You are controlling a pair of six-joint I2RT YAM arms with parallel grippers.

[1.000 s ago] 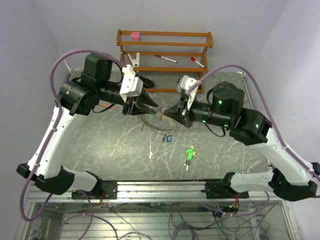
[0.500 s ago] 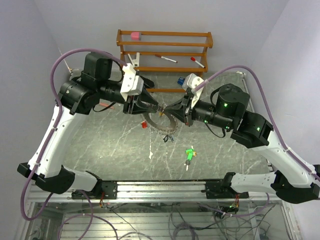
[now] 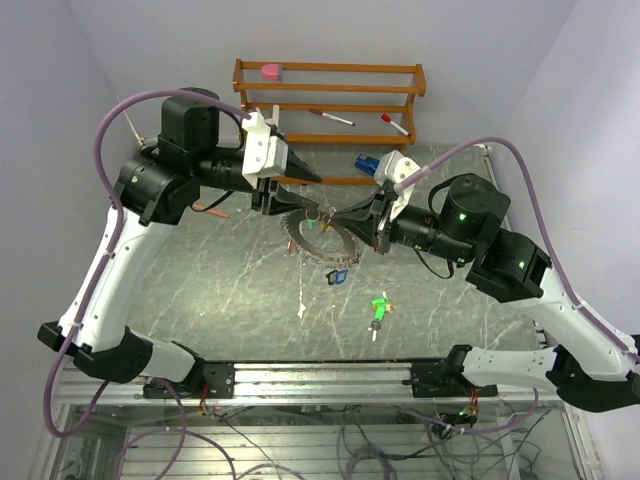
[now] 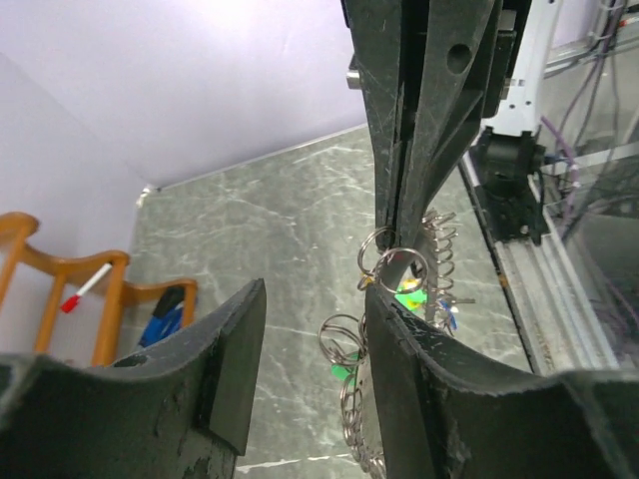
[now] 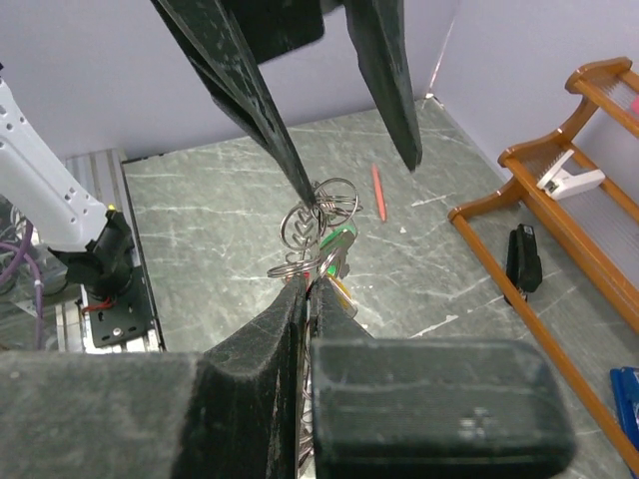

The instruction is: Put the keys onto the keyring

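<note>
While the right end effector (image 5: 310, 294) was clamped shut on the keyring (image 5: 318, 228), the ring hung in the air between both arms, over the middle of the surface (image 3: 220, 290), w/ its small loops bunched just above the closed tips. Left end effector (image 4: 315, 319) was part open, jaws about half spread. In the right wrist view one of its fingers (image 5: 245, 100) reached down to the loops and looked to be touching them, the other finger well apart. A loose green key (image 3: 378, 308) lay flat on the surface nearer the arm bases, apart from the ring. What looked like a blue key (image 3: 338, 277) sat just below the ring in the top view, too small to be sure. Handling, as judgement: ring prob. a broad flat band edged w/ small wire loops, light, a bit springy, smooth metal so slippery. Pinched at one spot only, it would likely pivot or swing, & the strung bits could shift or snag. Best hold prob. on the flat band away from the bunched loops, w/ the 2nd end effector steadying nearby. Green key prob. small, rigid, light, hard to get under when flat. Its plastic head looked thicker & grippier than the blade, so take it by the head edges, hole left free for threading. Risk: key skids on the surface or twists in the tips. Couldn't tell where the ring's opening was.
</note>
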